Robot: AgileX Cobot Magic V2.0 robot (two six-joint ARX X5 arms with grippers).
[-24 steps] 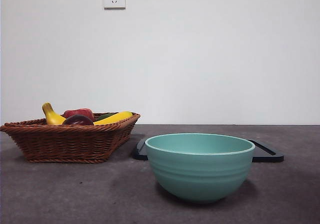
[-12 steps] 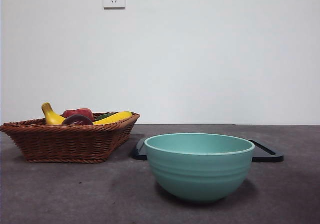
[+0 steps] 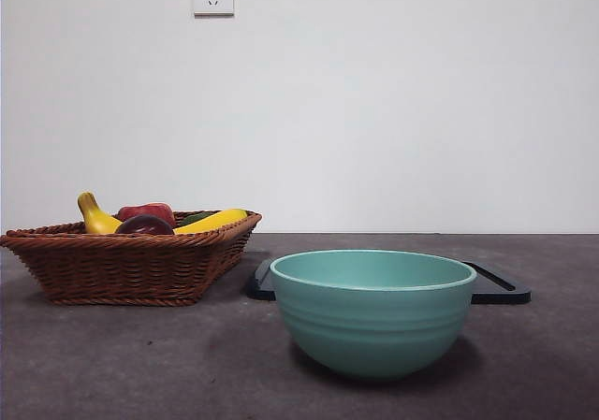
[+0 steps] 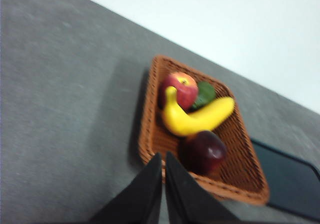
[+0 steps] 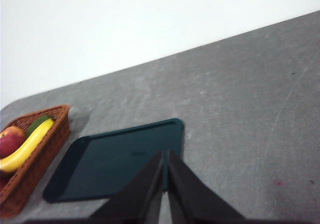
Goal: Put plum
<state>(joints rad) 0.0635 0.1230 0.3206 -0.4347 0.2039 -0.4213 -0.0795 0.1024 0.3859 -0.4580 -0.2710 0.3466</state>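
Nothing on the table (image 3: 122,364) has shifted since the frames a second and half a second ago: in the front view the wicker basket (image 3: 131,263), the teal bowl (image 3: 372,312) and the dark tray (image 3: 501,287) behind it all sit exactly where they did, and neither of my arms has come into that view.

The plum (image 4: 202,151) lies inside the basket, at the end nearer my left gripper (image 4: 163,160), touching the banana (image 4: 196,119) that curves across the middle. From the front only its dark top (image 3: 145,224) shows above the woven rim. Beyond the banana sit a red apple-like fruit (image 4: 178,89) and a green item (image 4: 204,94) that I cannot identify, pressed against the far wall of the basket.

My left gripper hangs above the table well back from the basket and the plum. Its two black jaws are pressed together with only a thin line between them, and they hold nothing.

My right gripper (image 5: 165,156) hovers well back from the tray, which lies flat on the table beside the basket. Its jaws are likewise closed against each other and empty. The bowl does not show in either wrist view; in the front view it stands in front of the tray, apart from the basket, which is to its left there.
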